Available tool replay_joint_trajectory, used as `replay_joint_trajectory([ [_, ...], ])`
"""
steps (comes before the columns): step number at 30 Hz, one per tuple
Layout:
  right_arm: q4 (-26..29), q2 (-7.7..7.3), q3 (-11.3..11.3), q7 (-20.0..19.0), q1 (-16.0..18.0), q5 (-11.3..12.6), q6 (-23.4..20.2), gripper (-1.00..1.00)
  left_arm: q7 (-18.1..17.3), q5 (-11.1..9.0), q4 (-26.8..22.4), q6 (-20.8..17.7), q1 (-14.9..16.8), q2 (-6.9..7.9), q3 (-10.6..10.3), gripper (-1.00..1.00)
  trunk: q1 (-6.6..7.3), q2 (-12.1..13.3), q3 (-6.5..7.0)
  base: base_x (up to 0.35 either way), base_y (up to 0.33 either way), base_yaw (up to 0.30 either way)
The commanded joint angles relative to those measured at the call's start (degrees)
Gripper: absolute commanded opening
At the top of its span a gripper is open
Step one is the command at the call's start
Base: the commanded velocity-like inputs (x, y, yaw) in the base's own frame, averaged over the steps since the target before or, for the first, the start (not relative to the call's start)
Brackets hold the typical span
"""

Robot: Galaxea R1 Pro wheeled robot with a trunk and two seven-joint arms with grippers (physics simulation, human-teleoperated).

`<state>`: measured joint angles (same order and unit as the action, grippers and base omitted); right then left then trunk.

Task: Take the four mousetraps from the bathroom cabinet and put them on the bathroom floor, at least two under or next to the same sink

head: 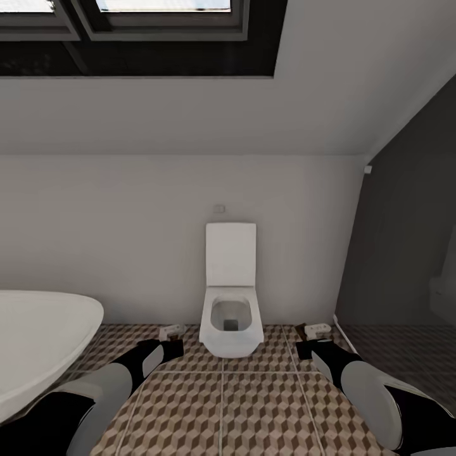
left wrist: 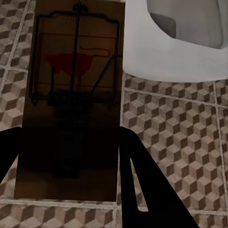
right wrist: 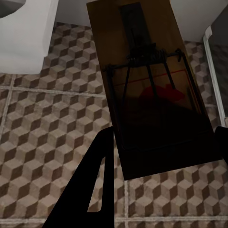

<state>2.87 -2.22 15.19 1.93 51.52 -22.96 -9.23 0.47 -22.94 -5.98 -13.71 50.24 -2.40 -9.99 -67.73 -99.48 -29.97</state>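
Note:
Each of my grippers holds one mousetrap above the bathroom floor [head: 253, 405]. In the left wrist view a dark brown mousetrap [left wrist: 71, 95] with a wire bar and a red mouse print sits between the black fingers [left wrist: 142, 190] of my left gripper [left wrist: 71, 180], which is shut on it. My right gripper [right wrist: 161, 161] is shut on a second mousetrap [right wrist: 152, 90]. In the head view my left gripper [head: 170, 341] hangs left of the toilet and my right gripper [head: 309, 339] hangs right of it. The cabinet is out of view.
A white toilet [head: 231, 310] with its lid up stands against the far wall between my arms. A large white rounded basin or tub [head: 38, 335] fills the left. A dark wall [head: 405, 253] closes the right, with a white fixture [head: 443, 291] at its edge.

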Motion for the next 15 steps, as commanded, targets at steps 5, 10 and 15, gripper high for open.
replay_joint_trajectory([
  [5,0.10,-0.02,0.46,0.09,0.02,-0.57,-0.13,-1.00,-0.02,-0.35,-0.05,-0.26,0.03,0.07,-0.52,-1.00,-1.10,-2.05,-0.96,0.000,0.000,0.000],
  [10,0.06,-0.01,0.46,0.09,0.00,-0.63,-0.09,-1.00,-0.02,-0.35,0.01,-0.30,0.01,0.10,-0.59,-1.00,-2.20,-4.06,-1.86,0.000,0.000,0.000],
  [15,-0.02,0.01,0.46,0.09,-0.01,-0.77,-0.04,-1.00,-0.01,-0.35,0.01,-0.33,0.00,0.09,-0.71,-1.00,-3.30,-6.06,-2.76,0.000,0.000,0.000],
])
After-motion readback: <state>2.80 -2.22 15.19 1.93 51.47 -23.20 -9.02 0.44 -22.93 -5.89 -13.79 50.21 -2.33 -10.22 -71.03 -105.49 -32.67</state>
